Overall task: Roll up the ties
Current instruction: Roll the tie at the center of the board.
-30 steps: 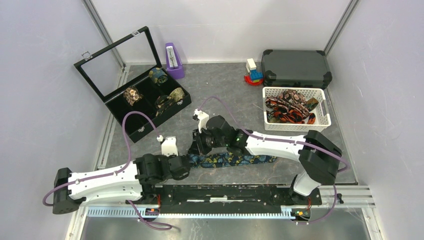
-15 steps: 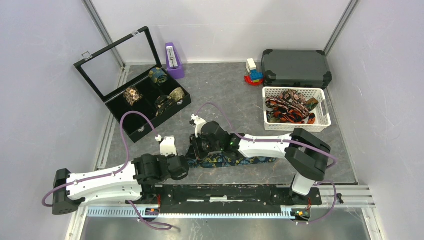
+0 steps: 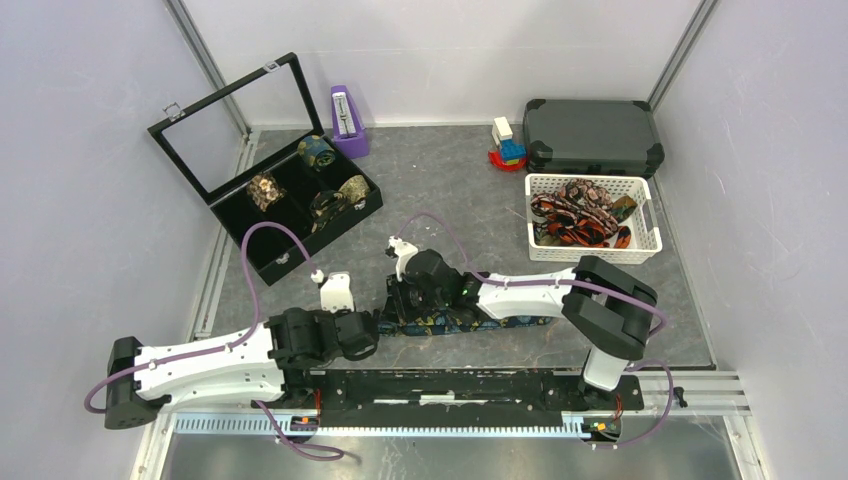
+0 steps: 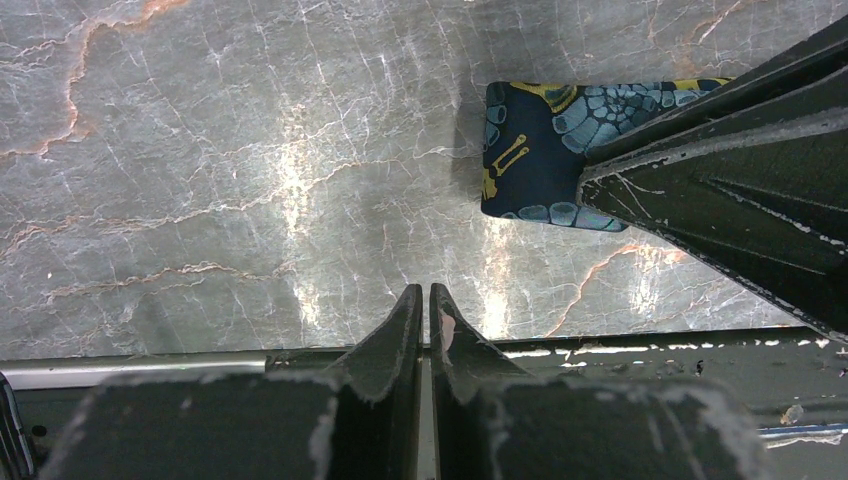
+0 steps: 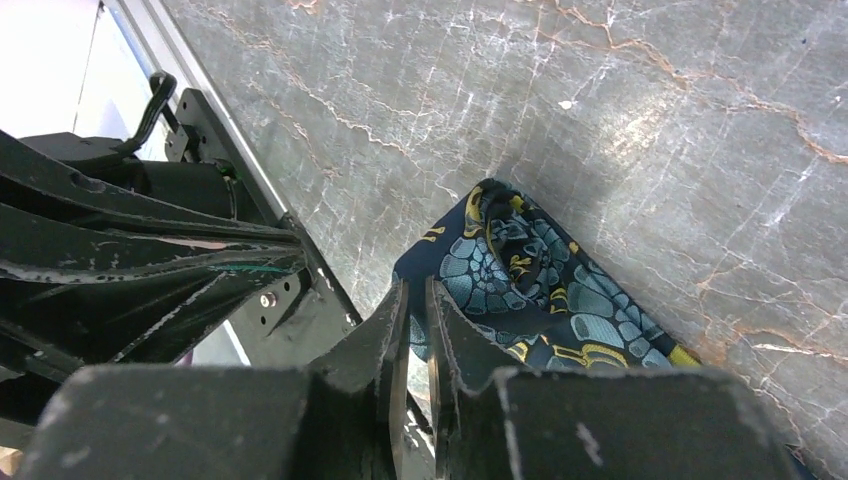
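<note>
A grey marbled tabletop (image 3: 470, 200) carries everything, and the navy paisley tie (image 3: 490, 320) lies stretched flat along its near edge, running left to right in front of the arm bases. The right arm reaches across above the tie's length to its left end; the left arm lies low, just left of that end. Far behind the tie to the right sits a dark hard case (image 3: 592, 137). Behind the tie to the left stands an open black display box (image 3: 262, 245) with four rolled ties (image 3: 265, 190) in its compartments. Behind the tie's right end is a white basket (image 3: 645, 245) heaped with loose red-orange and brown ties (image 3: 580, 215). A purple metronome (image 3: 347, 120) and a small stack of toy blocks (image 3: 507, 145) stand far behind the tie. The right tool (image 5: 413, 290) has its jaws drawn to a thin slit just above the tie's folded left end. The left tool (image 4: 421, 295) hangs just beside that end, jaws pressed together and holding nothing.
</note>
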